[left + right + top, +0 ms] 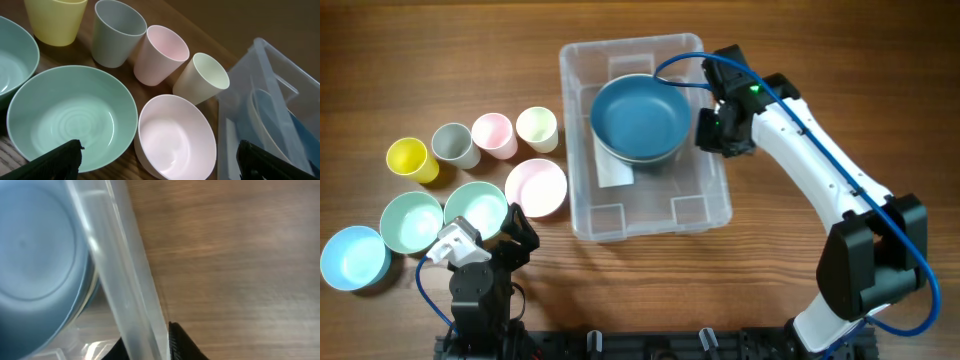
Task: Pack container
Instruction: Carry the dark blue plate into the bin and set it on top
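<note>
Blue bowl in container; right gripper straddles its right wall, cannot tell if clamped, likely steadying; left gripper open over waiting bowls.

the worktop is brown wood grain. the container is clear, its label white, holding a dark blue bowl. all plain: yellow cup, grey cup, pink cup, cream cup, pale pink bowl, mint green bowl, second mint green bowl, light blue bowl.
</note>
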`<action>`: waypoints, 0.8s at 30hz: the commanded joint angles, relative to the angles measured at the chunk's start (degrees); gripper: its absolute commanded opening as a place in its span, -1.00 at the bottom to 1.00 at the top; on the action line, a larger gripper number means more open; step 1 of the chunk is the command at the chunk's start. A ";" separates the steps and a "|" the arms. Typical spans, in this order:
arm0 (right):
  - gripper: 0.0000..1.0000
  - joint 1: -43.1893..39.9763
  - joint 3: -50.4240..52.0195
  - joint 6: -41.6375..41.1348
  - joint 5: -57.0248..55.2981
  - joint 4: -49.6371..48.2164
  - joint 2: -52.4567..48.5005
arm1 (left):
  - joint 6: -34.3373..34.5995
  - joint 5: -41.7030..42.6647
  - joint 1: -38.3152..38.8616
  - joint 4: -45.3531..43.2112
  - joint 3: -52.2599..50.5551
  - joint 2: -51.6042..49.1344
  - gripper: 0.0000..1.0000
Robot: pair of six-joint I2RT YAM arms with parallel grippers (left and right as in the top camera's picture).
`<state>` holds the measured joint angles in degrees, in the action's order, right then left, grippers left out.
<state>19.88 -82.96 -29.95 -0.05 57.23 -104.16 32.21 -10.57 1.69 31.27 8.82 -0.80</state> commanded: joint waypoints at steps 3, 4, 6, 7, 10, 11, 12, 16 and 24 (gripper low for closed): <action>-0.71 -1.18 0.48 -6.10 -2.05 5.79 -1.05 | -0.44 0.50 -0.48 -0.15 -0.35 0.42 1.00; -0.73 -1.20 0.48 -6.86 -2.01 6.62 -1.05 | -0.44 0.50 -0.48 -0.15 -0.35 0.42 0.99; -0.73 -1.20 0.48 -9.07 -2.03 7.80 -0.98 | -0.44 0.50 -0.48 -0.17 -0.35 0.42 1.00; -0.67 -1.20 0.48 -9.16 -2.45 7.58 -0.96 | -0.44 0.50 -0.48 -0.15 -0.35 0.42 1.00; -0.48 -1.44 0.46 -8.24 -8.04 4.61 -0.59 | -0.44 0.50 -0.48 -0.17 -0.35 0.42 1.00; -0.47 -1.57 0.46 -6.25 -8.13 3.17 -0.26 | -0.44 0.50 -0.48 -0.17 -0.35 0.42 1.00; -0.47 -1.79 0.46 -4.50 -8.00 1.66 0.04 | -0.44 0.50 -0.48 -0.17 -0.35 0.42 1.00; -0.60 -2.51 0.46 4.90 -7.32 -3.54 0.90 | -0.44 0.50 -0.48 -0.17 -0.35 0.42 1.00; -0.68 -2.51 0.46 16.04 -3.26 -7.30 0.87 | -0.44 0.50 -0.48 -0.15 -0.35 0.42 1.00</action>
<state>17.41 -82.85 -18.55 -5.10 50.70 -104.16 32.21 -10.57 1.69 31.29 8.82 -0.80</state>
